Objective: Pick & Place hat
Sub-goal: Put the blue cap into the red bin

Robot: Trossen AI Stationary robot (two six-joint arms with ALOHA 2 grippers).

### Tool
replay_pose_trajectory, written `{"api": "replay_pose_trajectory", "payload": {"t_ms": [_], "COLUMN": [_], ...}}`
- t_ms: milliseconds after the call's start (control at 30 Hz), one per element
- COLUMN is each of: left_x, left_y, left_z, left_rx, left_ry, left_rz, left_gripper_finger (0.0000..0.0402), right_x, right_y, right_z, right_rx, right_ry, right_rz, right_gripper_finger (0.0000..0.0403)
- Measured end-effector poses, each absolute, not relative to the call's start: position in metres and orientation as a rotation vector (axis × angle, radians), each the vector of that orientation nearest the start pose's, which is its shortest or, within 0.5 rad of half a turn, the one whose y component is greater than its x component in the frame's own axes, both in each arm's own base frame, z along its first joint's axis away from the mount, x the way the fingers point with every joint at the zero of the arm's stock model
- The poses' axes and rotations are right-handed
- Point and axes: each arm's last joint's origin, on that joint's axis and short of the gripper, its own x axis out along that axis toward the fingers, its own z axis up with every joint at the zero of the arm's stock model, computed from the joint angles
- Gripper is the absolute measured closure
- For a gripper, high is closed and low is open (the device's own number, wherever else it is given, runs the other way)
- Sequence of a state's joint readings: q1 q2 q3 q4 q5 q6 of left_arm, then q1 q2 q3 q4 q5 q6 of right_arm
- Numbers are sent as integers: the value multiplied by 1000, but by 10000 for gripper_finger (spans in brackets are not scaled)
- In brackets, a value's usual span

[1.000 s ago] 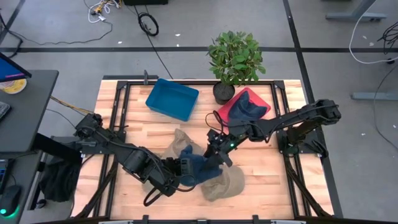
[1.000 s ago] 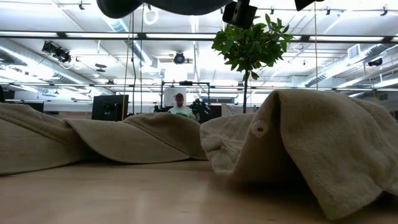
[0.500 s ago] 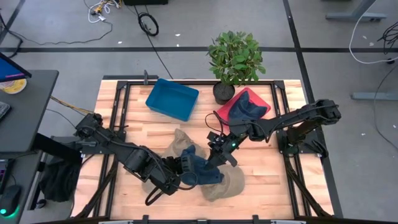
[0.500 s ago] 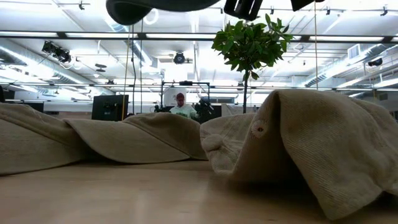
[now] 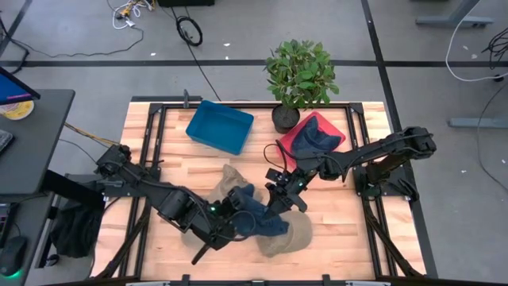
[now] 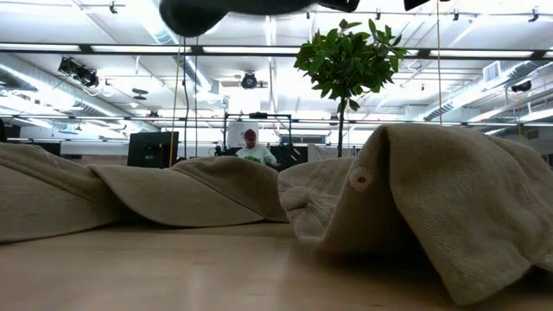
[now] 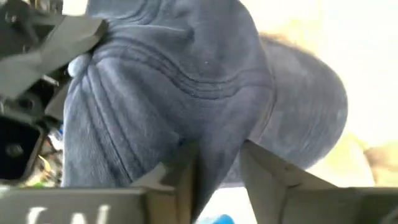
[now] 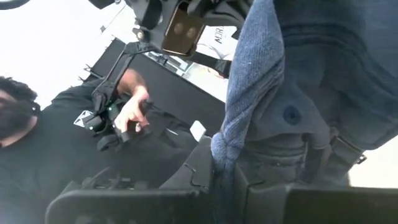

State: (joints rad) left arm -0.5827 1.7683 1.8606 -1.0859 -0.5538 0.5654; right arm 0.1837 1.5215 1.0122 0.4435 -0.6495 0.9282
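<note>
Blue denim hat: held off the tabletop near centre, above two beige caps, and gripped by the right end effector, with the left also at it. In the low view only a dark underside is seen at the upper edge, so the hat is judged to be lifted clear.

Left end effector: at the hat's 9 o'clock side; in the left wrist view its fingers are at a fold of the denim.

Right end effector: at the hat's 2 o'clock side; in the right wrist view it is closed on the fabric near the crown button.

Beige caps: one at 11 o'clock of the hat, one at 5 o'clock, both resting on the wood.

Other items: blue bin at the tabletop's 11 o'clock; red tray holding another blue hat at 1 o'clock; potted plant at 12 o'clock. A person is seen beyond the tabletop.

Step in hand, as judged: transfer of the lifted hat between arms, or joint carrying. The next move calls for one grip to be released before the hat is carried to a receptacle; which one is intended cannot be told.
</note>
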Motion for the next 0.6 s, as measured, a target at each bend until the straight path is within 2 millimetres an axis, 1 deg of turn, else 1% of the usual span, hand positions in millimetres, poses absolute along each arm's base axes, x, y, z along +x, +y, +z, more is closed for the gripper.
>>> {"api": "replay_pose_trajectory", "payload": {"t_ms": [167, 300, 433, 600], "left_x": [309, 309, 308, 306], "left_y": [-185, -185, -185, -181], "left_z": [367, 367, 368, 368], "left_rx": [885, 741, 614, 477], "left_ry": [849, 850, 828, 791], "left_rz": [-183, -112, 32, 224], "left_gripper_finger": [199, 170, 169, 187], "right_x": [330, 323, 312, 294], "right_y": [79, 78, 75, 71], "right_z": [296, 303, 312, 325], "right_rx": [895, 897, 894, 884], "right_ry": [455, 464, 476, 493], "right_rz": [736, 731, 724, 688], "right_gripper_finger": [388, 388, 388, 388]}}
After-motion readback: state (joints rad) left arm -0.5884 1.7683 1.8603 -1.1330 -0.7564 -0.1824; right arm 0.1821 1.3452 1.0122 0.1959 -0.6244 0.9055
